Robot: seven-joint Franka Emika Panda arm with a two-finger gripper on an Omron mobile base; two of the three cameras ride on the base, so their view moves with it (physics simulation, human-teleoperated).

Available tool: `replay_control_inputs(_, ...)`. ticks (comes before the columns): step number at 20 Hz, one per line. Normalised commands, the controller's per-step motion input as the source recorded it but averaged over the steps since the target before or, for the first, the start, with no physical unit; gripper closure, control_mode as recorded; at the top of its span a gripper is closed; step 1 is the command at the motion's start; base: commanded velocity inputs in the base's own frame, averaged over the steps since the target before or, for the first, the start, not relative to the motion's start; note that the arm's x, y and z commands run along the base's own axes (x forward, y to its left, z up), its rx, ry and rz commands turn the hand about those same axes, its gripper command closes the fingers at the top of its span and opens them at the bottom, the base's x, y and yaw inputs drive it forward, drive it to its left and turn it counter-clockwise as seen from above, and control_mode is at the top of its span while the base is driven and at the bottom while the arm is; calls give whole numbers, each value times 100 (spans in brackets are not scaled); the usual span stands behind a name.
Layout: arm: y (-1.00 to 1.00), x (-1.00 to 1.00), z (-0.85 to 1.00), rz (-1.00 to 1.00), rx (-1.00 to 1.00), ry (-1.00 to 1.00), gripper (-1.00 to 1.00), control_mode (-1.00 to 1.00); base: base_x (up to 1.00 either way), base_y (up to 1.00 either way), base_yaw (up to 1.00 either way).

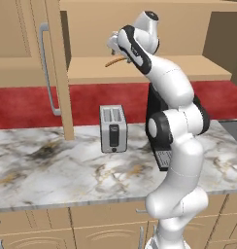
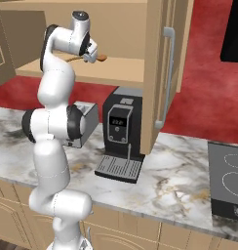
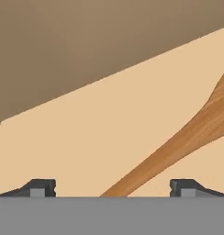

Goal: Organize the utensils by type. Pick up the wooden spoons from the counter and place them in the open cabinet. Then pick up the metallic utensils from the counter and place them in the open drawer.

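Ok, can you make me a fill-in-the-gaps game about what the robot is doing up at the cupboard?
1. The wooden spoon lies on the shelf of the open ____.
2. The gripper has its two fingers spread wide, so it is ____.
3. On the counter, the silver toaster stands next to a black ____ machine.
4. The long handle on the cabinet door is ____ in colour.

Missing words: cabinet; open; coffee; silver

Wooden spoon point(image 3: 187, 133) on open cabinet point(image 3: 100, 133) shelf
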Motion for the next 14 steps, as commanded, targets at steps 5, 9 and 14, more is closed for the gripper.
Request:
replay_control_inputs(5,1,-35,0,6,-32,-37,-100,-100,0,0,0)
replay_control_inputs(9,0,-46,3,0,-15,-37,-100,-100,0,0,0)
replay_control_inputs(14,0,-42,22,0,-4,-21,-100,-100,0,0,0)
